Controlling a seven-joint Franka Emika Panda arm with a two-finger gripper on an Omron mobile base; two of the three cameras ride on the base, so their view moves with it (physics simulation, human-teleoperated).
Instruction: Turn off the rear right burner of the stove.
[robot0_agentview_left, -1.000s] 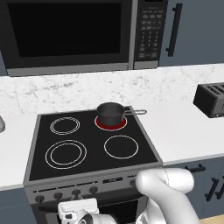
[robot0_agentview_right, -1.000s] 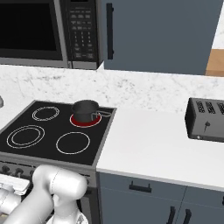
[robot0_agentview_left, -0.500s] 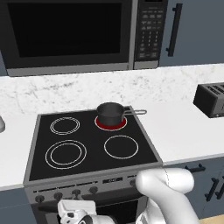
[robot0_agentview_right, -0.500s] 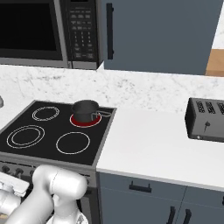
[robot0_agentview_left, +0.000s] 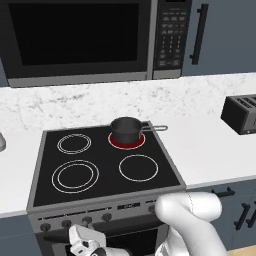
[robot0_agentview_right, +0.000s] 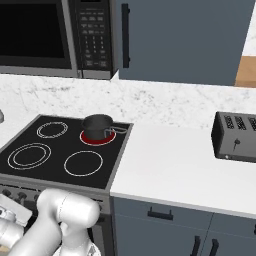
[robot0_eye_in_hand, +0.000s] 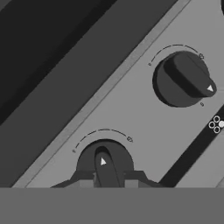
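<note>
Burner (robot0_agentview_left: 127, 141): we see a red ring glowing under the pan (robot0_agentview_left: 126, 130), at the back right of the stove (robot0_agentview_left: 100, 192).
Knob (robot0_eye_in_hand: 104, 164): round, dark, ridged.
Fingers (robot0_eye_in_hand: 108, 183): they flank the knob; whether they grip it we cannot tell.

A glossy white, rounded arm (robot0_agentview_left: 192, 220) is seen, built of bulbous segments. The gripper (robot0_agentview_left: 82, 245) appears white with dark trim, though its details are blurred.

A small dark saucepan (robot0_agentview_right: 97, 124) sits on the glowing red rear right burner (robot0_agentview_right: 97, 137) of the stove (robot0_agentview_right: 30, 172); a black toaster (robot0_agentview_right: 235, 136) stands on the white counter (robot0_agentview_right: 175, 170).
</note>
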